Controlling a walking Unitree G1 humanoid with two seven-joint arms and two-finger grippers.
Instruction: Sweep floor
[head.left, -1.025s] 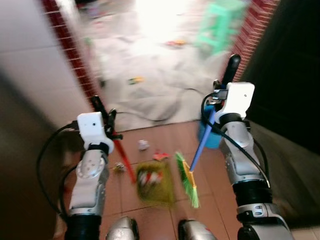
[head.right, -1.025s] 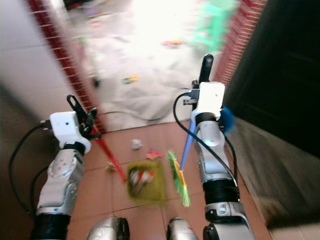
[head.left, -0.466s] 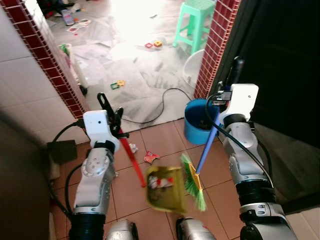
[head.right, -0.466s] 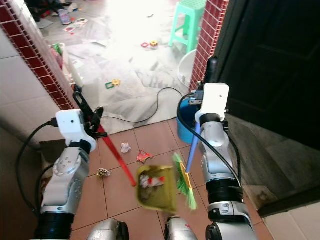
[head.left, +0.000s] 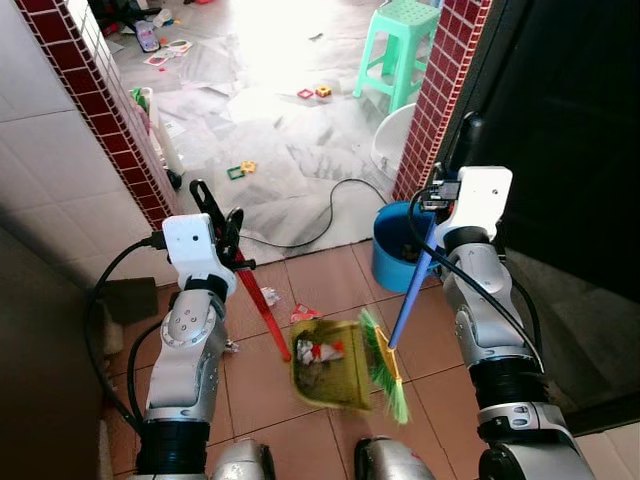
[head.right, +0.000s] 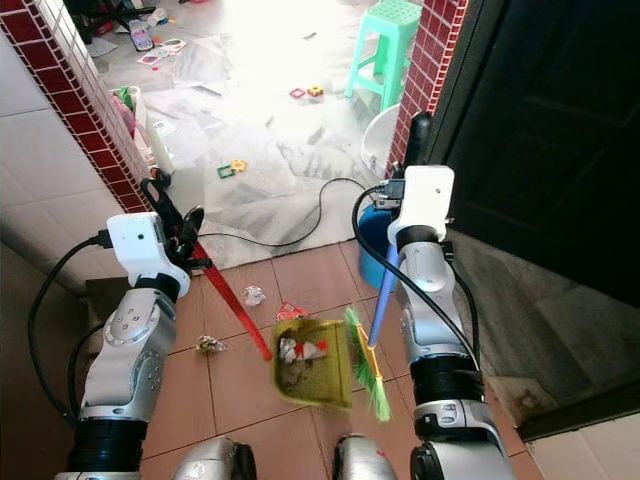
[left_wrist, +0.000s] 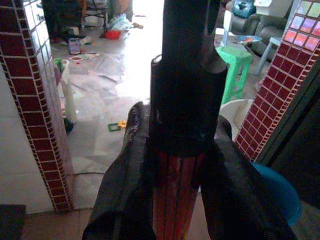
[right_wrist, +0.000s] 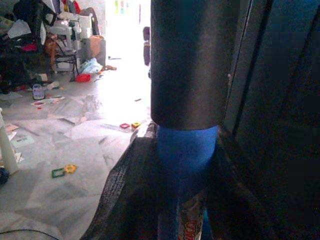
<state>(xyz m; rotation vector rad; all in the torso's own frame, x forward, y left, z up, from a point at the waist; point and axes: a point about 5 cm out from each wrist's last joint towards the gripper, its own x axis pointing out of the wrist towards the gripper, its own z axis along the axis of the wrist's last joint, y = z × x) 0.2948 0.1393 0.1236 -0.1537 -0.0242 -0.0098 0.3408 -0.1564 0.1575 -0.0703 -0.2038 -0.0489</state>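
The terracotta tile floor (head.left: 330, 275) meets a paler floor past two red brick pillars (head.left: 120, 120), where a green stool (head.left: 395, 45), a black cable (head.left: 320, 225) and scattered toys lie. A blue bucket (head.left: 392, 245) stands by the right pillar, with a white tub (head.left: 392, 135) behind it.

The left tool (head.left: 215, 215) is clamped on the red handle (head.left: 262, 315) of a yellow dustpan (head.left: 330, 352), which lies on the tiles near the robot's feet with scraps inside. The right tool (head.left: 440, 195) is clamped on the blue handle of the broom (head.left: 405, 310); its green bristles (head.left: 382, 365) sit at the dustpan's right edge. A paper ball (head.right: 252, 295), a red scrap (head.right: 292, 311) and another scrap (head.right: 208, 344) lie loose on the tiles beyond the pan.

The left wrist view shows the fingers (left_wrist: 120, 195) pressed on both sides of the red shaft, black grip above. The right wrist view shows the fingers (right_wrist: 125, 200) closed around the blue shaft below a black grip, plus a cluttered far room with a chair (right_wrist: 62, 47).
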